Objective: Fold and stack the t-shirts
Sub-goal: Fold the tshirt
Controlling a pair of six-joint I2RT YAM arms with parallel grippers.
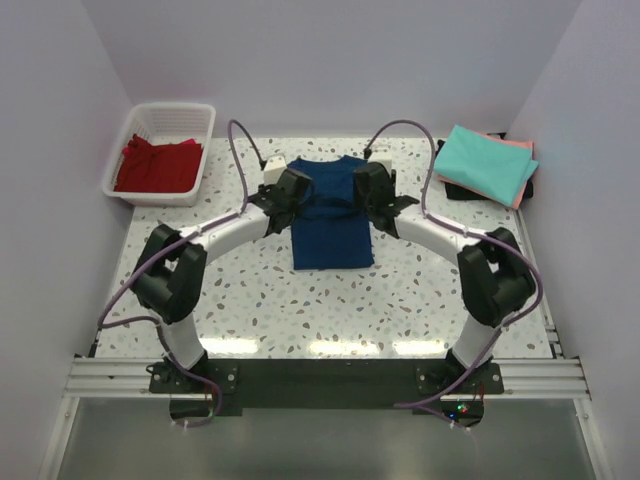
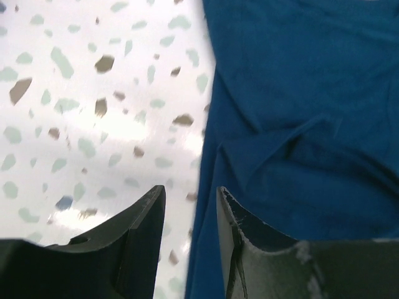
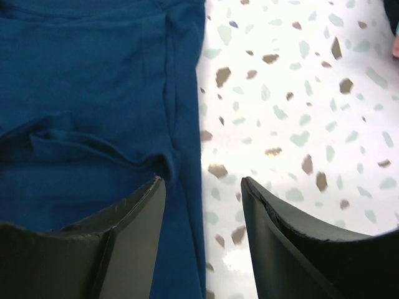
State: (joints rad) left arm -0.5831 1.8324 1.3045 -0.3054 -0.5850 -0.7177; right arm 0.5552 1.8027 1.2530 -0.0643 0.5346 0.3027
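The left fingers (image 2: 146, 224) stand partly apart with nothing between them. They hover low over the left edge of the navy shirt (image 1: 333, 235), one finger above bare bench (image 1: 300, 310) and the other above cloth. The right fingers (image 3: 140, 215) mirror them on the shirt's right edge, also parted and holding nothing.

The navy shirt lies flat in the middle of the bench, between the two arms. Its sides look folded in, so it forms a narrow, long rectangle with the collar end pointing away. A rumple of loose cloth runs across it near both sets of fingers.

At the far right corner a teal shirt (image 1: 487, 165) sits folded on top of a pink shirt (image 1: 524, 190), whose edge shows underneath. Something dark lies below them, but I cannot tell what it is. At the far left a white basket (image 1: 170, 108) holds a red shirt (image 1: 158, 165), bunched and unfolded.

By my reckoning the job is about halfway done. At least two shirts are folded and stacked. The navy one looks to need a crosswise fold and a move onto the pile. The red one has not been started.
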